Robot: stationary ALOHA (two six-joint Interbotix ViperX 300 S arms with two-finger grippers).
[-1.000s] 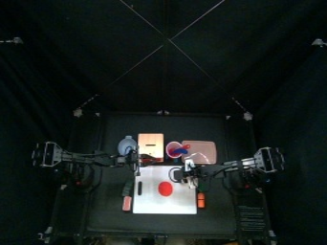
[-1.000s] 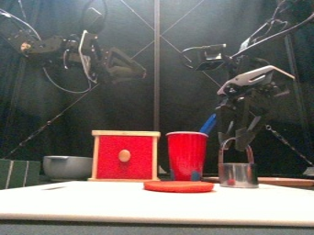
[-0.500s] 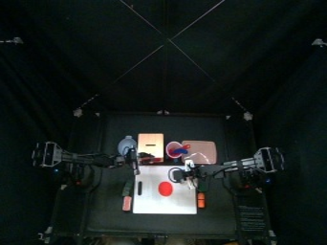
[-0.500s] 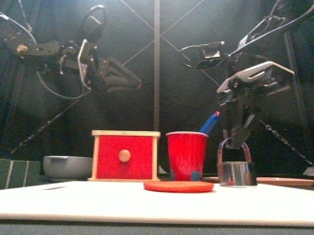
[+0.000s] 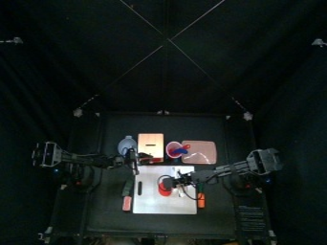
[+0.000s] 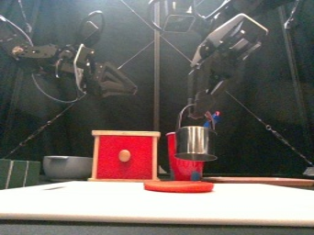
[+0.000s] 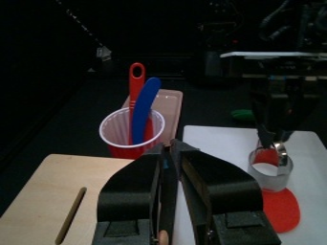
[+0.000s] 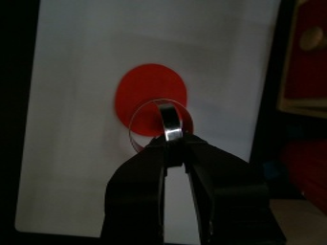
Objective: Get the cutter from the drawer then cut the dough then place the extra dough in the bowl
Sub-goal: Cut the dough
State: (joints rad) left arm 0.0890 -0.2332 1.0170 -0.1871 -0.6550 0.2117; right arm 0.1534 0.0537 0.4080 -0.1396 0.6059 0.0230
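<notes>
The round metal cutter [image 6: 196, 143] hangs by its wire handle from my right gripper [image 6: 193, 104], which is shut on the handle. It hovers a little above the flat red dough disc [image 6: 178, 186] on the white cutting board [image 5: 143, 198]. In the right wrist view the cutter ring [image 8: 163, 119] overlaps the near edge of the dough [image 8: 148, 88], just ahead of the right gripper [image 8: 170, 136]. My left gripper [image 7: 170, 161] is shut and empty, raised above the wooden box [image 7: 71, 204]. From above, the right gripper [image 5: 182, 181] is over the dough [image 5: 165, 189].
The pale wooden box with its red drawer front [image 6: 125, 155] stands behind the board. A red cup [image 6: 185, 162] with a blue and a red toy knife is beside it. The blue-grey bowl [image 6: 66, 166] sits at the far left, the pink tray [image 5: 207, 150] at the back right.
My right gripper has lifted the cutter off the board's right side and carried it left, over the dough. The left arm has shifted only slightly.
</notes>
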